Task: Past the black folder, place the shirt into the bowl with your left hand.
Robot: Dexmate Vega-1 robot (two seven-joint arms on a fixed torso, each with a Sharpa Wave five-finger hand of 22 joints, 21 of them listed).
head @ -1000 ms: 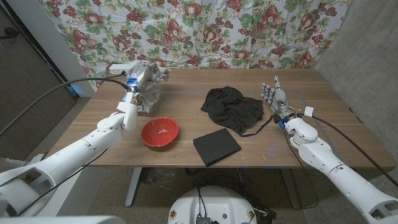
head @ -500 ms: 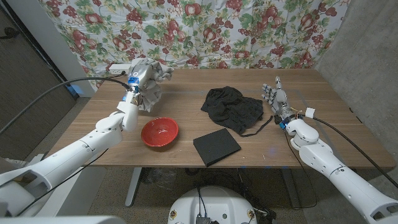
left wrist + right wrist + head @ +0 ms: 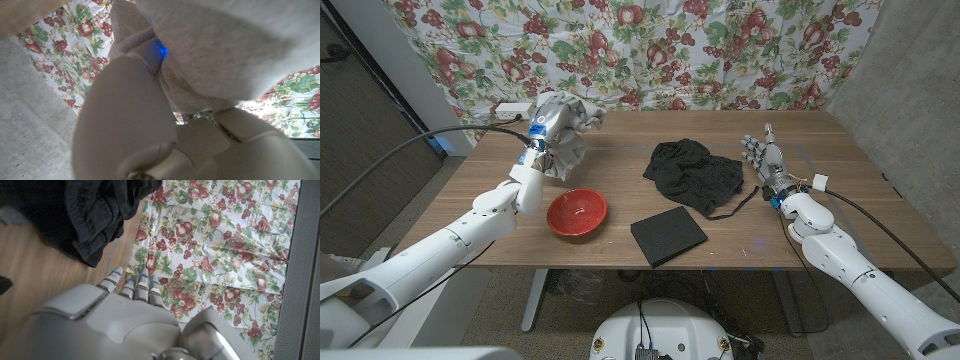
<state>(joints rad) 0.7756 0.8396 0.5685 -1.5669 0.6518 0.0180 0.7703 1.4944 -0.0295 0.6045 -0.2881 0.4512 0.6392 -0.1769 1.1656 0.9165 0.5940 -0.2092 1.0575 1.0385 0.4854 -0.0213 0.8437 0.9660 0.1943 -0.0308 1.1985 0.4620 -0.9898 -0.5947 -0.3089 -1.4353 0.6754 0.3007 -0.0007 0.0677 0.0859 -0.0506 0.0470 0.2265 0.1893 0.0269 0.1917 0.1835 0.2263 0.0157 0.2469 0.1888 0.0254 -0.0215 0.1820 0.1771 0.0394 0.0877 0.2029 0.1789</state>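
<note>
My left hand [image 3: 538, 140] holds a crumpled light grey shirt [image 3: 563, 132] up in the air over the table's back left part. The shirt hangs behind and slightly left of the red bowl [image 3: 577, 212], which holds nothing. In the left wrist view the shirt [image 3: 225, 45] bulges over my left hand [image 3: 125, 115]. The black folder [image 3: 668, 236] lies to the bowl's right, near the front edge. My right hand [image 3: 766, 162] stands at the right with fingers straight and apart, holding nothing; its fingertips [image 3: 140, 285] reach toward the backdrop.
A black garment [image 3: 695, 175] lies heaped at the table's middle, just left of my right hand, and also appears as the black garment [image 3: 75, 215] in the right wrist view. A floral cloth [image 3: 650, 50] hangs behind the table [image 3: 620, 130]. A grey wall [image 3: 900, 90] stands at right.
My left hand has carried the grey shirt slightly up and to the right. The right hand, bowl and folder have stayed put.
</note>
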